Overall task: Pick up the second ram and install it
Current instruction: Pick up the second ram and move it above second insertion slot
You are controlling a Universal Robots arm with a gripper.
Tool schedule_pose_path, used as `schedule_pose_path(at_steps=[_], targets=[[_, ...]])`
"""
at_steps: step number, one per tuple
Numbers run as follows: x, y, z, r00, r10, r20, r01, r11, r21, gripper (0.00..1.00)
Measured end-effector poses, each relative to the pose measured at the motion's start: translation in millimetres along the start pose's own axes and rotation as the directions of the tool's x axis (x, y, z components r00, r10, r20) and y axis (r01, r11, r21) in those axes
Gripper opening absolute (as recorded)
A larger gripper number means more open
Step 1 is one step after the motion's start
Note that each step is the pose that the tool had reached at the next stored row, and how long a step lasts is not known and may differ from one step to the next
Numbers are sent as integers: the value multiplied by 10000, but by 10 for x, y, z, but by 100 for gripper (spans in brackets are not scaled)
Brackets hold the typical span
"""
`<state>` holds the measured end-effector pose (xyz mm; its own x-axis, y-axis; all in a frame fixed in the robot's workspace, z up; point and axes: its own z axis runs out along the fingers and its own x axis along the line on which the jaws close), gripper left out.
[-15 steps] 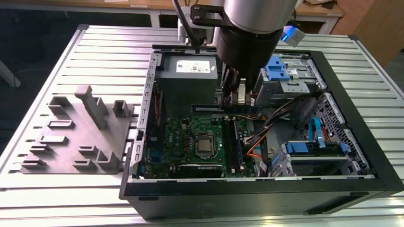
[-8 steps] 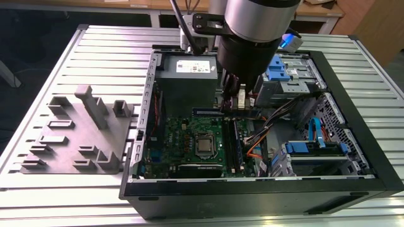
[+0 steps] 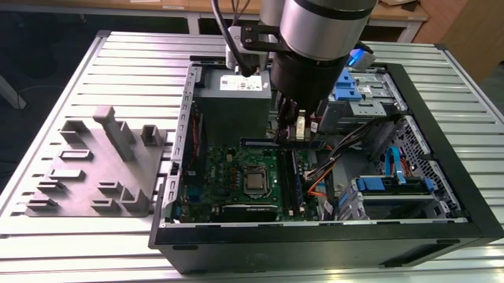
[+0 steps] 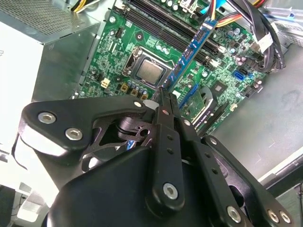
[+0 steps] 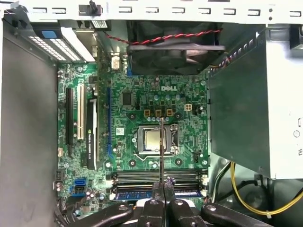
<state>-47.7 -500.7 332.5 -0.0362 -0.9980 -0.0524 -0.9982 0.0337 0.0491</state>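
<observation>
gripper (image 4: 163, 97) | clamped on second ram (image 4: 190, 47) | stick juts out ahead of it (over motherboard (image 4: 118, 52))

Gripper (image 5: 164, 190) clamps second ram (image 5: 162, 151) edge-on above mobo (image 5: 191, 124).

Arm (image 3: 323, 23) is your typical brushed silver tube, fat and round, with a glossy black section lower down. Little blue cap (image 3: 358, 59) on the side of it. There's a black bracket (image 3: 256, 36) with holes bolted on, a pale grey block (image 3: 236, 59) under that, and dark cables (image 3: 219, 15) running up top. The tool (image 4: 162, 92) is all matte black: flat linkage bars with rounded ends, pinned with shiny silver screws (image 4: 74, 134). The housing (image 4: 109, 198) behind it is smooth black too.
</observation>
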Motion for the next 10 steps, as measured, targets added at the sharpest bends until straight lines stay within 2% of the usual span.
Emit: schedule_pose_path(at_steps=[10], targets=[[4, -15, 84, 10000, 1, 0, -1, 10000, -8, 8]])
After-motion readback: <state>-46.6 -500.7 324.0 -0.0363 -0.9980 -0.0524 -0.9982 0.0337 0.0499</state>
